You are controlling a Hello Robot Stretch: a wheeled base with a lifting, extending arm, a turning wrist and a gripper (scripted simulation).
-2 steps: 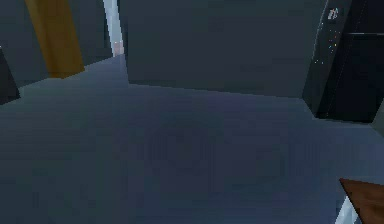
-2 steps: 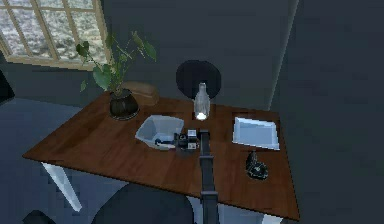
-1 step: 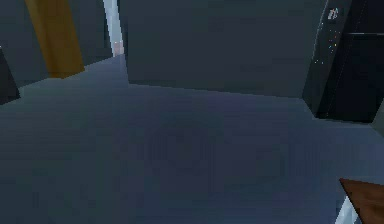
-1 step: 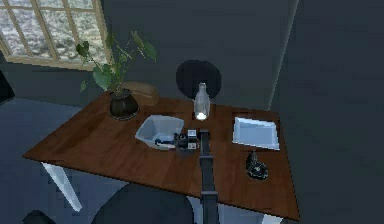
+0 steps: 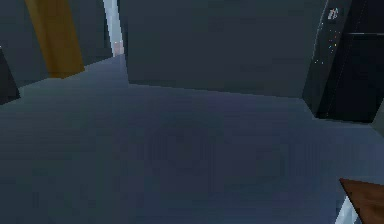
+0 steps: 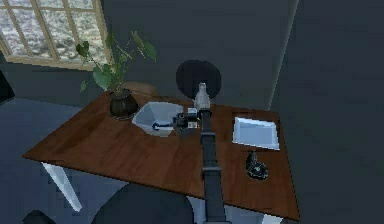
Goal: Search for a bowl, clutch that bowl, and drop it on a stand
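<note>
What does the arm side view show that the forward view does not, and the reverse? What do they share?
Arm side view: a window, a potted plant, a pale bowl with the gripper at it, a white tray and a dark chair behind the table. Forward view: an orange-brown door and a tall dark cabinet. Shared: blue-grey floor and, likely, the brown table, its corner at the forward view's lower right.

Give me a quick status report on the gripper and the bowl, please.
Gripper at the bowl on the wooden table; cannot tell whether it holds anything. Potted plant and white bottle-like thing close by.
</note>
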